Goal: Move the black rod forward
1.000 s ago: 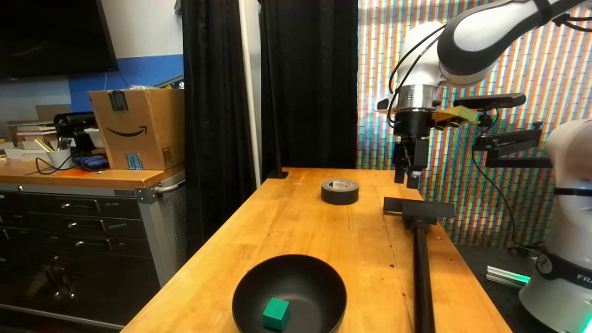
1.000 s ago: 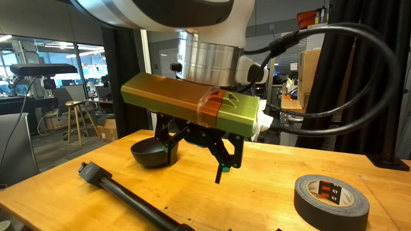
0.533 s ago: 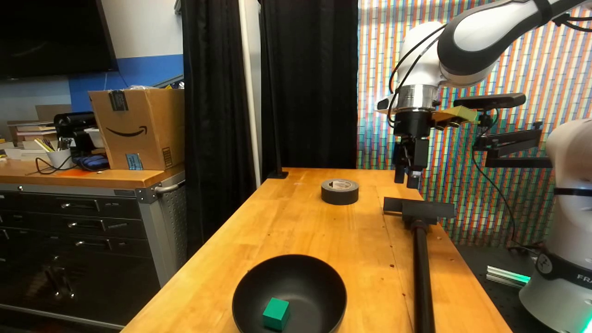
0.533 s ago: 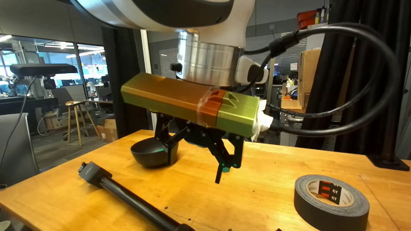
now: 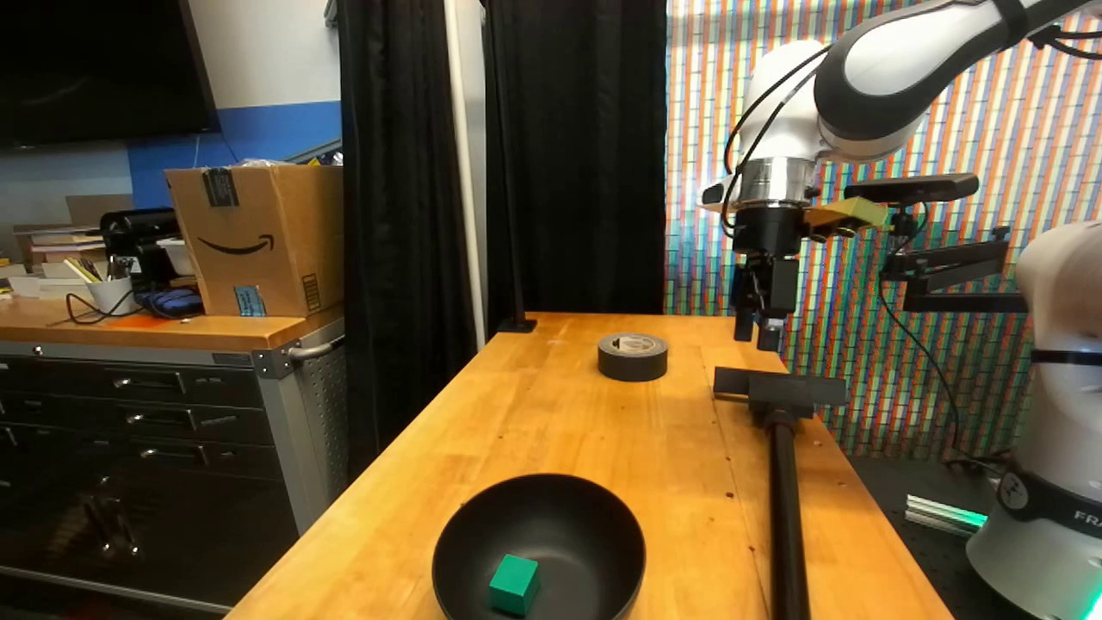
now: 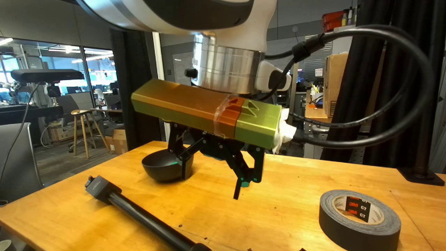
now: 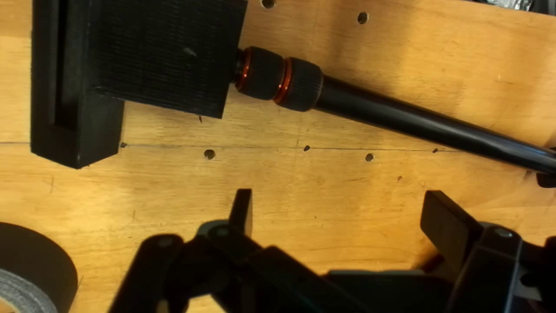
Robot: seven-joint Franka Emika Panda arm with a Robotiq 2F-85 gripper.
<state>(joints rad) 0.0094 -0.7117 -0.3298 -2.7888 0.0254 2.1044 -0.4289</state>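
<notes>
The black rod [image 5: 786, 517] lies along the right side of the wooden table in an exterior view, its T crosspiece [image 5: 779, 392] at the far end. In an exterior view the rod [image 6: 150, 218] runs from an end block at left to a collar at the bottom edge; the crosspiece is out of view there. In the wrist view the rod [image 7: 412, 115] slants across the top, crosspiece at left. My gripper [image 7: 339, 195] is open and empty, apart from the rod and to one side of it. The gripper hangs above the table in both exterior views [image 5: 758, 336] [image 6: 210, 187].
A black bowl [image 5: 542, 499] holds a green cube [image 5: 514, 584]. A roll of tape [image 5: 633, 366] lies on the table, also in the wrist view [image 7: 34, 265]. A pole base [image 6: 420, 176] stands at the table's edge. The rod lies near the table's right edge.
</notes>
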